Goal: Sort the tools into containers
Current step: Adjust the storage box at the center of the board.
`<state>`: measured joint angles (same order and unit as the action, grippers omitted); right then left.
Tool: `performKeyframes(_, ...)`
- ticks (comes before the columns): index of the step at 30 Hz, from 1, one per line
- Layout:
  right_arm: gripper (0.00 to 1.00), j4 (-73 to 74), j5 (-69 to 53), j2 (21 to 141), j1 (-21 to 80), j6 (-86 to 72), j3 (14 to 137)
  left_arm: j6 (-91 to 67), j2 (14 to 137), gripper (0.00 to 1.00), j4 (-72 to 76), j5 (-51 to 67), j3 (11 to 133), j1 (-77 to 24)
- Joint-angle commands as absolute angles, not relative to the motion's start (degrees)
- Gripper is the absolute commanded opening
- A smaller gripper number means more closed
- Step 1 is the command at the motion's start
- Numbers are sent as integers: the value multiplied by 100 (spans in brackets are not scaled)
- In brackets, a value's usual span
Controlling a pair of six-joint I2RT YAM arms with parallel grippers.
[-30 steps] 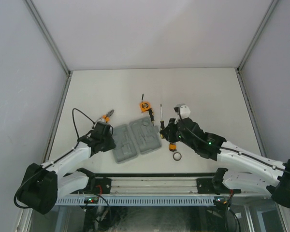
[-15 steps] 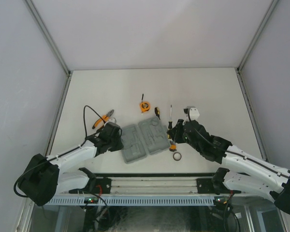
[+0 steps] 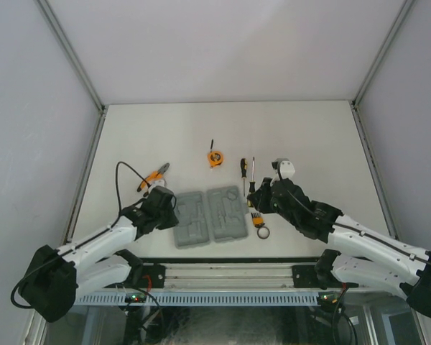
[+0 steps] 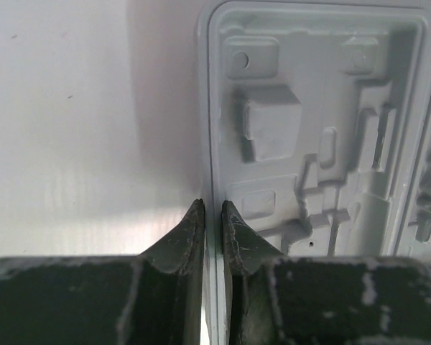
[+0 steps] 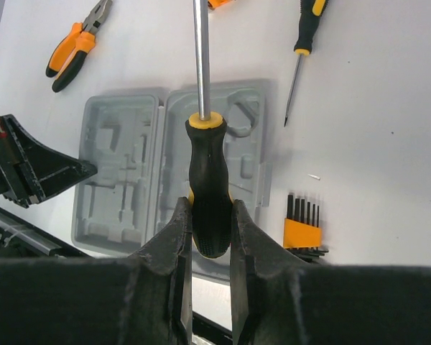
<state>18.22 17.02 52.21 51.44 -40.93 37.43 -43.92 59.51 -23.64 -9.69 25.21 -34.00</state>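
The grey case [image 3: 210, 215] lies open near the front edge. My left gripper [image 3: 169, 209] is shut on its left rim; in the left wrist view its jaws [image 4: 213, 215] pinch the rim, with the moulded recesses [image 4: 316, 129] beyond. My right gripper [image 3: 253, 195] is shut on a black-and-orange screwdriver [image 5: 208, 165] by its handle, shaft pointing away, above the case's right half [image 5: 230, 129]. The second screwdriver [image 3: 242, 172] lies on the table. The bit set [image 3: 258, 219] and the dark ring [image 3: 263, 232] lie right of the case. The tape measure [image 3: 213, 157] and the pliers [image 3: 154, 175] lie behind it.
The table's front edge and the arm rail [image 3: 223, 277] lie just below the case. Grey walls close off the table's back and sides. The left arm's cable [image 3: 122, 176] loops beside the pliers.
The left gripper has dragged and turned the case so that it now lies square to the front edge. The loose screwdriver has shifted right. The right gripper has moved right with its screwdriver.
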Motion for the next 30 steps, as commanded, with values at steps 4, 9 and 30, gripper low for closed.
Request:
performKeyframes(4, 0, 1521, 1639, 5277, 5159, -4175, 3804, -4668, 5024, 6, -2708, -1029, 2104, -2582)
performKeyframes(9, 0, 1497, 1591, 5320, 5159, -4184, 3799, -4640, 4714, 1, -2937, -1029, 2165, -2170)
performKeyframes(30, 0, 1655, 1762, 4949, 5218, -4381, 3704, -5116, 5176, 0, -3037, 252, 4005, -2095)
